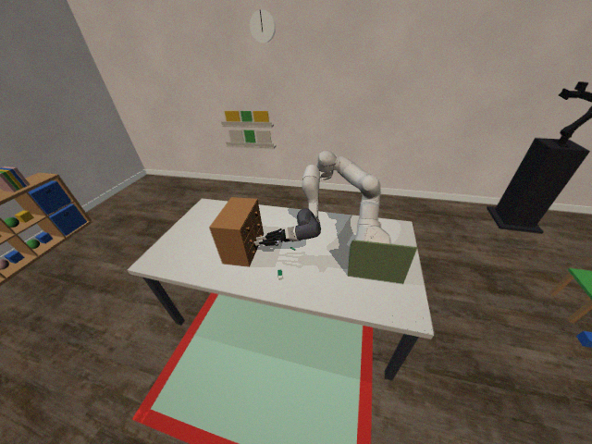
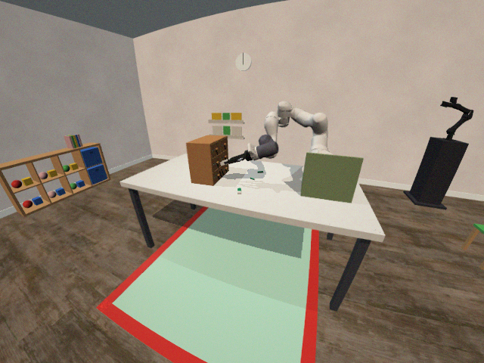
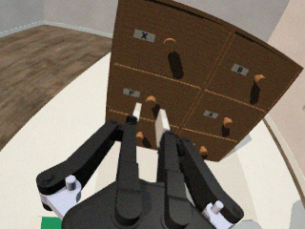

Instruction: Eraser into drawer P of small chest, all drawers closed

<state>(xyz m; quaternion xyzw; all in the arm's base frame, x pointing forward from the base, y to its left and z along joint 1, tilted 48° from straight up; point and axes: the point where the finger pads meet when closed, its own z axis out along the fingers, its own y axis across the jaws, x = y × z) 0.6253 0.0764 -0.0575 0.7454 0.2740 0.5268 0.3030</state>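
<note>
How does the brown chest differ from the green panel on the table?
The chest is brown, the panel green. The chest is a deep box with knobbed drawers; the panel is a thin, plain board. The claw is at the chest's front, while the panel stands well apart from it. Both stand upright on the white table.
</note>
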